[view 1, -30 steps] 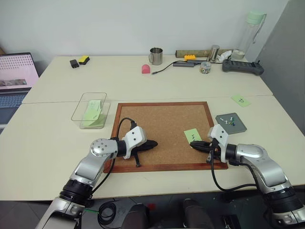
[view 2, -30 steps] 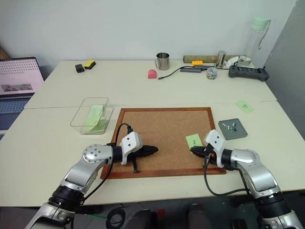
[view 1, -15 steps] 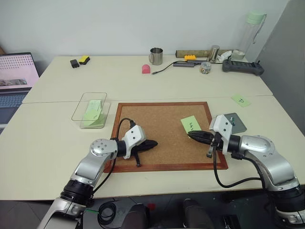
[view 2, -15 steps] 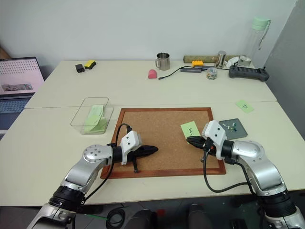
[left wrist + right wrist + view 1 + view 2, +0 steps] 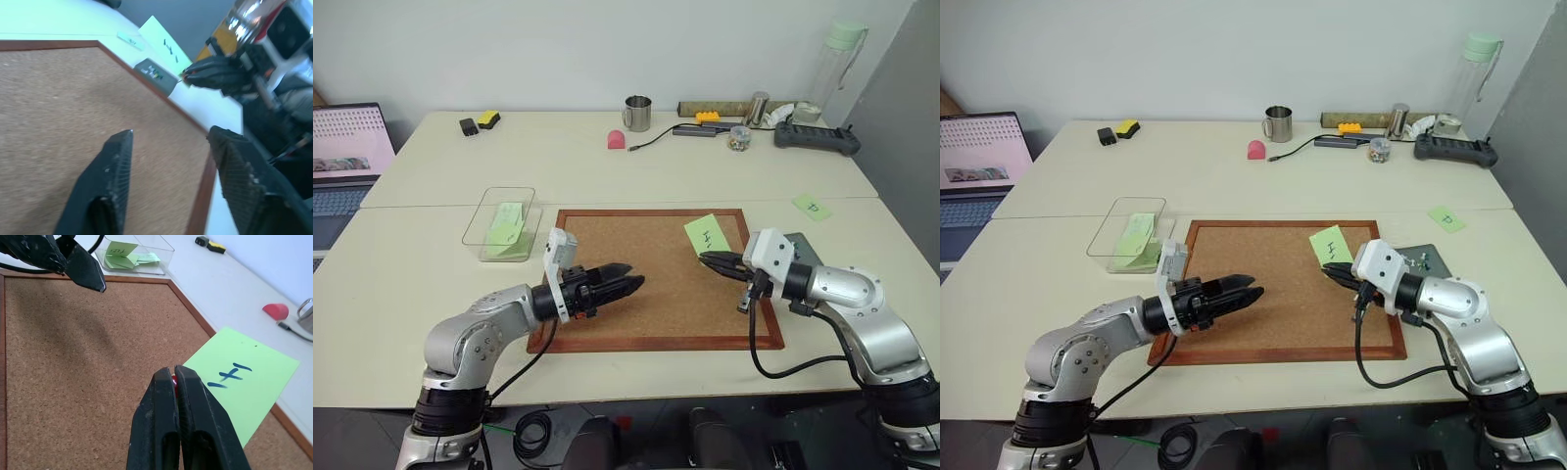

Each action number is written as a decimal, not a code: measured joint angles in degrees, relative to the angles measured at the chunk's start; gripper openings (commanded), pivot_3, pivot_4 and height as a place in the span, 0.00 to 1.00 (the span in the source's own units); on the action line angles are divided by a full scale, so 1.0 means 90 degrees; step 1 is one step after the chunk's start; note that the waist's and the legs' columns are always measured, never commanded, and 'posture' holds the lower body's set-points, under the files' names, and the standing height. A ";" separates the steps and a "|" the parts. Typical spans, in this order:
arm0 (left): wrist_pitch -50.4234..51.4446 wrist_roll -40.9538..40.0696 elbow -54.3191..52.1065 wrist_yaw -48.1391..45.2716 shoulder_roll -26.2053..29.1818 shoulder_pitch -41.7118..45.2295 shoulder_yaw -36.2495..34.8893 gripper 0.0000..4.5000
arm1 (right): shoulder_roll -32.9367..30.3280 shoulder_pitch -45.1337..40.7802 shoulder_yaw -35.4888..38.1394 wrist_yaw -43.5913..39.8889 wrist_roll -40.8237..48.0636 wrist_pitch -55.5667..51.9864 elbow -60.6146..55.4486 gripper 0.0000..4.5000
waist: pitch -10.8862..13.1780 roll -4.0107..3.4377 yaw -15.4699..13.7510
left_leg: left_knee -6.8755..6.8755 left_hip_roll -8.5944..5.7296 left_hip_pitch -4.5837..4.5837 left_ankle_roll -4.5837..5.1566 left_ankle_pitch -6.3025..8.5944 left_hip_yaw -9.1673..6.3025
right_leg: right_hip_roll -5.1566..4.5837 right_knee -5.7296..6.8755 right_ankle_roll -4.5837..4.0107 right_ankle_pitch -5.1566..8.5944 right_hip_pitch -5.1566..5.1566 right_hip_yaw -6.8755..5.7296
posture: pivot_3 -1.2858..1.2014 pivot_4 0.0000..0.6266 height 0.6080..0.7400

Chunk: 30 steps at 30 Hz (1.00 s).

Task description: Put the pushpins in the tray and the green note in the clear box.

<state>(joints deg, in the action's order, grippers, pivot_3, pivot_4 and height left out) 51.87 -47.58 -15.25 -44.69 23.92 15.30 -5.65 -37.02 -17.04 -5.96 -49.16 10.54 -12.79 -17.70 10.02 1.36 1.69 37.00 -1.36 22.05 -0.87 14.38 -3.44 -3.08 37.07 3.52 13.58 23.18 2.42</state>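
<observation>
- Two arms hang over the cork board (image 5: 661, 274): your right gripper (image 5: 707, 258) is pinched tight on a red pushpin, its head just visible between the tips in the right wrist view, with the green note (image 5: 707, 235) speared on it and lifted off the cork.
- Your left gripper (image 5: 628, 284) stands with its fingers spread and nothing between them, aimed across the board towards the note.
- I'd judge the step in hand to be parting pin from paper. Next, close the left fingers on the note's free edge while the right keeps the pin.
- After that the note goes to the clear box (image 5: 499, 223), off the board's left edge with green slips already in it; the pin goes to the tray (image 5: 1422, 260), just behind the right wrist, where other pushpins (image 5: 1419, 259) lie.
- The surface is a pale cream table (image 5: 401, 284); a laptop (image 5: 342, 157) sits at its far left, a metal mug (image 5: 637, 113) and a pin jar (image 5: 737, 138) along the back by a white wall.
</observation>
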 measured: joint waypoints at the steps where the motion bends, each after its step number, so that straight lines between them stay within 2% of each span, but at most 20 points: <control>1: 0.0059 -0.0073 0.0001 0.0108 -0.0095 0.0012 0.0000 0.81 | -0.0005 -0.0021 -0.0022 -0.0021 -0.0041 0.0064 0.0001 0.00 | 0.0000 0.0001 -0.0001 | 0.0000 0.0001 0.0000 0.0000 0.0000 0.0000 | 0.0001 -0.0001 -0.0001 0.0000 0.0000 0.0000 | 0.52 0.24 1.00; 4: 0.0115 -0.0129 0.0075 0.0582 -0.0561 0.0215 0.0040 0.93 | -0.0019 -0.0098 -0.0145 -0.0099 -0.0153 0.0294 -0.0002 0.00 | 0.0003 0.0006 -0.0006 | 0.0000 -0.0001 0.0000 -0.0001 -0.0001 -0.0001 | 0.0000 -0.0001 -0.0001 -0.0001 -0.0001 0.0000 | 0.52 0.24 1.00; 10: 0.0075 -0.0160 0.0557 0.1158 -0.1266 0.0769 0.0075 0.93 | -0.0070 -0.0217 -0.0297 -0.0216 -0.0379 0.0655 -0.0031 0.00 | 0.0003 0.0007 -0.0003 | 0.0000 -0.0004 0.0000 -0.0002 -0.0001 0.0001 | 0.0000 -0.0002 -0.0001 -0.0001 -0.0001 0.0001 | 0.52 0.24 1.00; 15: 0.0074 -0.0196 0.0869 0.1193 -0.1527 0.1114 0.0105 0.93 | -0.0068 -0.0280 -0.0474 -0.0236 -0.0547 0.0836 -0.0071 0.00 | 0.0003 0.0008 -0.0001 | 0.0000 -0.0004 0.0000 -0.0002 -0.0001 0.0003 | 0.0000 -0.0003 -0.0001 -0.0001 -0.0001 0.0002 | 0.52 0.24 1.00; 22: -0.0076 -0.0069 0.1254 0.1120 -0.1723 0.1253 0.0363 0.67 | -0.0051 -0.0339 -0.0537 -0.0236 -0.0589 0.0944 -0.0120 0.00 | 0.0004 0.0009 -0.0008 | 0.0001 -0.0005 0.0000 -0.0003 -0.0001 0.0003 | 0.0000 -0.0003 -0.0001 -0.0001 -0.0001 0.0003 | 0.52 0.24 1.00; 28: -0.0186 0.0029 0.1261 0.0991 -0.1709 0.1266 0.0459 0.39 | -0.0049 -0.0349 -0.0578 -0.0236 -0.0589 0.0945 -0.0122 0.00 | 0.0004 0.0009 -0.0005 | 0.0000 -0.0005 0.0000 -0.0003 -0.0001 0.0002 | 0.0000 -0.0003 -0.0001 -0.0001 -0.0001 0.0003 | 0.52 0.24 1.00; 30: -0.0219 0.0049 0.1261 0.0972 -0.1709 0.1266 0.0470 0.34 | -0.0048 -0.0353 -0.0604 -0.0236 -0.0589 0.0945 -0.0122 0.00 | 0.0004 0.0009 -0.0005 | 0.0001 -0.0005 0.0000 -0.0003 -0.0001 0.0002 | 0.0000 -0.0004 -0.0002 -0.0001 -0.0001 0.0003 | 0.52 0.24 1.00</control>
<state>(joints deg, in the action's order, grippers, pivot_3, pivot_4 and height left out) 49.91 -47.14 -3.90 -35.94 8.55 26.69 -1.43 -37.45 -20.21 -11.40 -51.29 5.24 -4.29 -18.80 10.05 1.44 1.64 37.00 -1.40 22.05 -0.89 14.37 -3.42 -3.08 37.04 3.50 13.57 23.17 2.44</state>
